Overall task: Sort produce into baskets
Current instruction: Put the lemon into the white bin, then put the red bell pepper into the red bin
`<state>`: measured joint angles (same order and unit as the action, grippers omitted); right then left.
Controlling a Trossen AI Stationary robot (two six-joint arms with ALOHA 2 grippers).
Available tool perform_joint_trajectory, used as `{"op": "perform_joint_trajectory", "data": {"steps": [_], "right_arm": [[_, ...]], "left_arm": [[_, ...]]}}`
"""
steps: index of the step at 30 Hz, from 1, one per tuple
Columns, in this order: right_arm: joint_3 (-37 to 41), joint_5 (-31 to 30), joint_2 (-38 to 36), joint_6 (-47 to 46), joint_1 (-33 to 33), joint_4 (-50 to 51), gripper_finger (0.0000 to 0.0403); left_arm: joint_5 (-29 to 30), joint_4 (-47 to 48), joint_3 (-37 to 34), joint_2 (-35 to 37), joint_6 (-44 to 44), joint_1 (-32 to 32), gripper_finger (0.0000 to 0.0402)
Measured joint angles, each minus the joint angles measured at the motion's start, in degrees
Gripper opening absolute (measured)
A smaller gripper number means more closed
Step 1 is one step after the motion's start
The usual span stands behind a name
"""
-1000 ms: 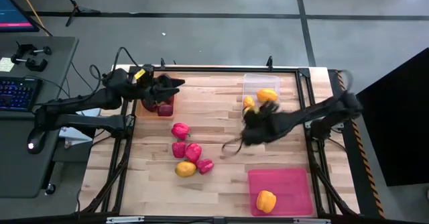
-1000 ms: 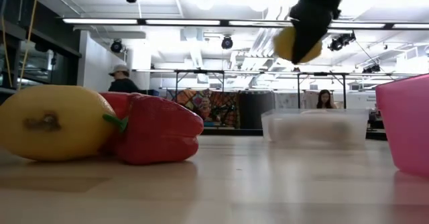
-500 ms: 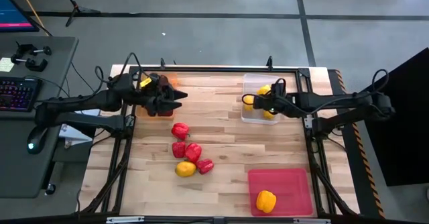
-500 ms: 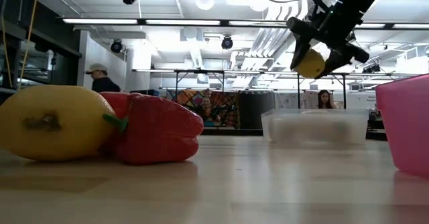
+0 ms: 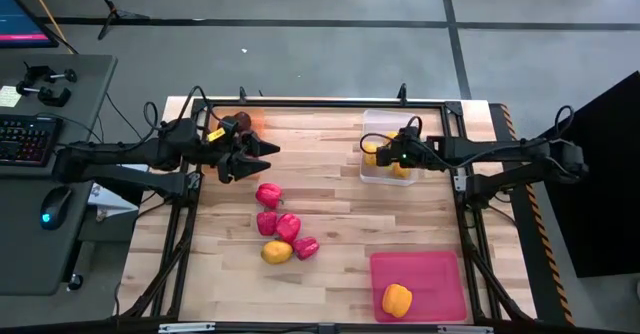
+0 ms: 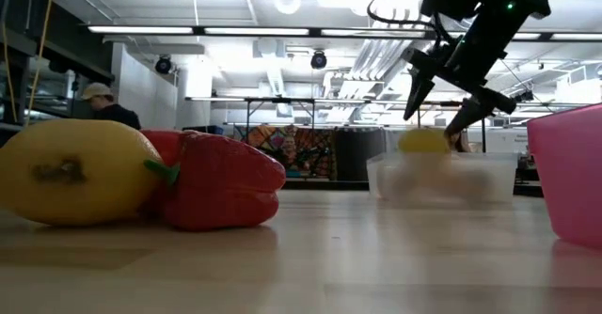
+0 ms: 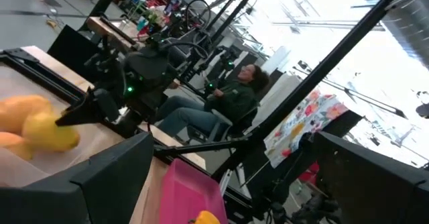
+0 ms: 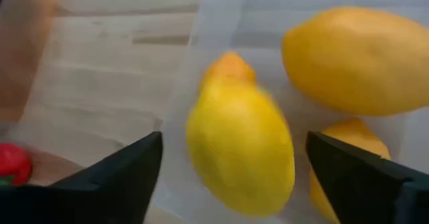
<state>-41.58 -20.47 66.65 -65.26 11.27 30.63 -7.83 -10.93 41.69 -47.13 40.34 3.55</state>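
Note:
My right gripper (image 5: 384, 154) hangs open over the clear tray (image 5: 388, 124) at the far right. A yellow lemon (image 8: 239, 153) is in the air below its spread fingers, apart from them, above other yellow and orange fruits (image 8: 348, 56) in the tray. In the low view the lemon (image 6: 423, 142) is just above the tray's rim, under the open gripper (image 6: 442, 96). My left gripper (image 5: 260, 155) is open and empty at the far left, beside the orange tray (image 5: 246, 120), which my arm mostly hides. A maroon fruit (image 5: 228, 125) shows there.
Several red peppers (image 5: 268, 195) and a yellow fruit (image 5: 277, 252) lie loose mid-table, left of centre. The pink tray (image 5: 440, 274) at the near right holds an orange pepper (image 5: 397, 299). People show in the room beyond the table.
My right gripper has carried the lemon from mid-table toward the far edge, over the clear tray, and opened. The lemon is falling toward the tray. My left gripper has moved a little toward the near edge, away from the orange tray.

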Motion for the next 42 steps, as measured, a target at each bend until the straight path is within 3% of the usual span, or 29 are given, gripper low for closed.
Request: {"op": "perform_joint_trajectory", "data": {"steps": [4,7,11,13,18,21,23,27,31,42], "right_arm": [[0.0,4.4,-0.2,-0.9,2.4,0.2,0.0394],[0.0,7.0,-2.9,1.3,3.8,-2.9,0.038],[-1.7,5.9,-8.9,6.6,2.0,-8.1,0.0366],[-3.0,5.5,-11.9,8.8,0.8,-9.1,0.0365],[-4.2,4.7,-16.3,11.6,-4.3,-9.2,0.0367],[-4.2,1.2,-16.1,11.1,-7.7,-8.7,0.0367],[-4.2,-1.3,-15.0,9.9,-10.0,-8.6,0.0367],[-4.2,-4.4,-11.5,7.2,-12.7,-8.6,0.0367],[-4.2,-4.6,-7.3,4.6,-14.0,-8.6,0.0367],[-4.2,-5.5,2.3,-1.5,-19.3,-10.0,0.0367]], "left_arm": [[0.1,-0.1,0.0,0.0,0.0,0.0,0.0397],[1.1,-0.5,0.0,-0.1,2.0,-0.1,0.0397],[1.8,1.4,0.4,-2.9,2.1,-1.5,0.0397],[-0.3,9.3,2.9,-5.9,-0.4,-2.5,0.0397],[-1.3,42.3,13.2,-16.5,-13.6,-7.1,0.0397],[4.5,58.5,16.3,-22.4,-21.8,-9.8,0.0397],[8.5,63.2,16.2,-25.6,-27.2,-11.0,0.0397],[10.9,63.3,14.5,-30.9,-40.5,-12.0,0.0397],[15.6,61.4,14.5,-36.0,-48.5,-10.7,0.0397],[12.8,59.3,14.5,-46.2,-51.6,-5.5,0.0397]]}}
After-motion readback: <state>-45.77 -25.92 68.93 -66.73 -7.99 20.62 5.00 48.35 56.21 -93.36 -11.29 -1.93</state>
